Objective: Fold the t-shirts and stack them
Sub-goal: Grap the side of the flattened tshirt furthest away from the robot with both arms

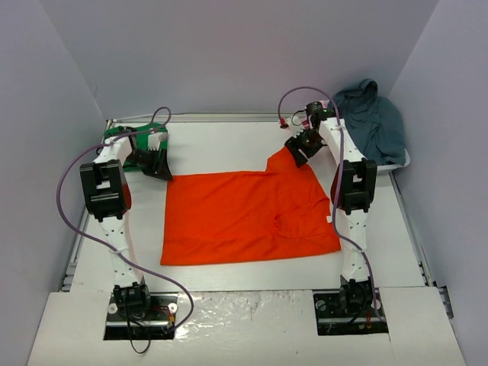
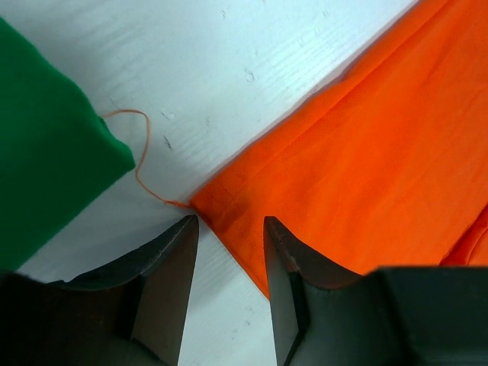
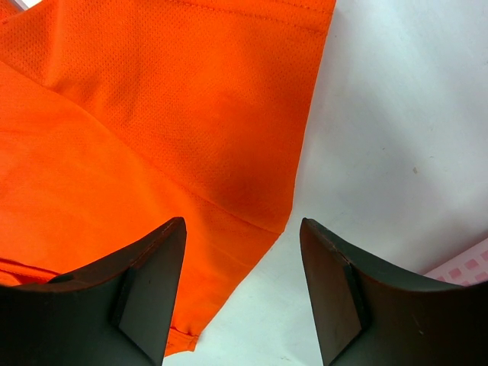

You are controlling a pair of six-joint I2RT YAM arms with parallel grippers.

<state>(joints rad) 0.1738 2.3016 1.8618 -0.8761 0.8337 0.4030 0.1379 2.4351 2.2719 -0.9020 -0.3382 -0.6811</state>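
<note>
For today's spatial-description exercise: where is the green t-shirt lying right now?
In the top view, the green t-shirt sits at the far-left corner of the table, partly hidden by the left arm, just left of the orange t-shirt.

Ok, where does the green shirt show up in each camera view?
Top view: green shirt at the far-left edge of the table.
Left wrist: down the left side, its corner pointing toward the orange shirt.
Right wrist: not in it.
Shared landmark: the orange shirt, seen in all three views.
</note>
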